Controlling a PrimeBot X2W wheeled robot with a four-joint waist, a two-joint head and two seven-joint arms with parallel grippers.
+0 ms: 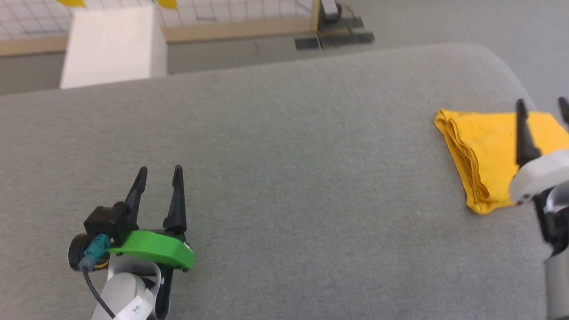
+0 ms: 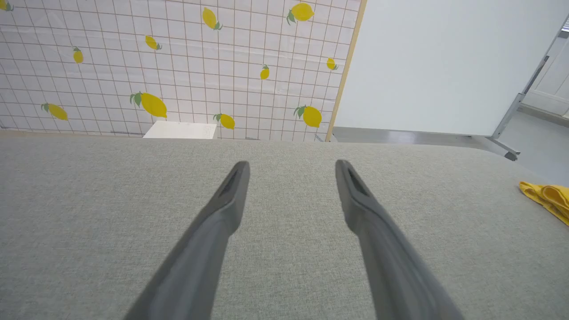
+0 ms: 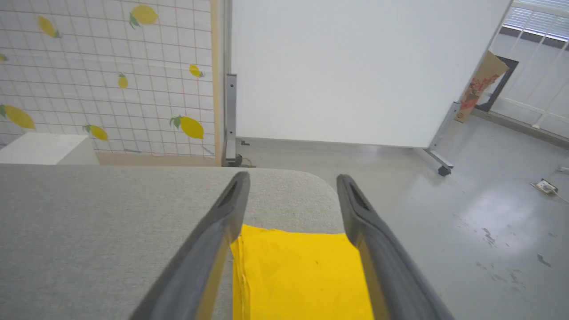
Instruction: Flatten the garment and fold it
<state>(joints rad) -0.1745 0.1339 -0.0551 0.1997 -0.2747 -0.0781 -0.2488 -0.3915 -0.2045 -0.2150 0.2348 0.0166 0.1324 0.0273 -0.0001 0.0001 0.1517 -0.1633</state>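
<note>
Yellow garment [image 1: 484,155] lies folded at right, near the rounded corner of the grey surface [image 1: 284,155]. Right gripper [image 1: 541,103] over it and left gripper [image 1: 160,171] at lower left both gape empty. A nudge could push it off.

1 garment [image 1: 480,146], L tool [image 1: 160,169] + R tool [image 1: 541,102] = 2, 1 white box [image 1: 111,44].

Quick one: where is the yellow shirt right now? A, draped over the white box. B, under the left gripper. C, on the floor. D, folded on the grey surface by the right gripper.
D: the shirt lies folded in layers near the right end of the grey surface. The right wrist view shows it between the open fingers of the right gripper, while the left gripper is over bare fabric.
</note>
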